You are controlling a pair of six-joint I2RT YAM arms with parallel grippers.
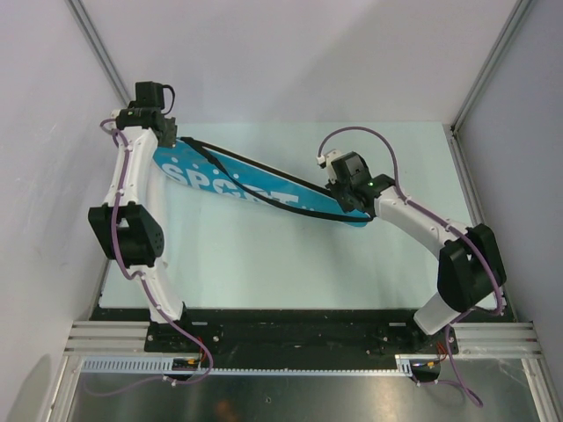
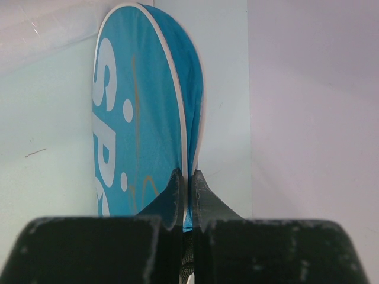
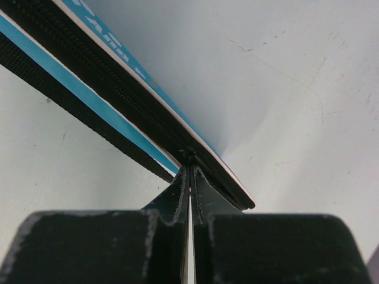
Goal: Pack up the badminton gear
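White walls (image 1: 290,61) are enclosing the pale desk (image 1: 290,264) on three sides, the left one standing close beside the bag's wide end. The blue "SPORT" bag (image 1: 230,178) is stretching across the desk's far half, its long axis running diagonally from the far-left corner, where the wide end is, to the narrow end at the right. It is showing white lettering, white piping and a black zip (image 3: 112,83), with a black strap (image 1: 215,160) trailing along it. The left fingers (image 2: 172,198) are clamping the wide end's edge. The right fingers (image 3: 176,198) are pinching the narrow end at the zip.
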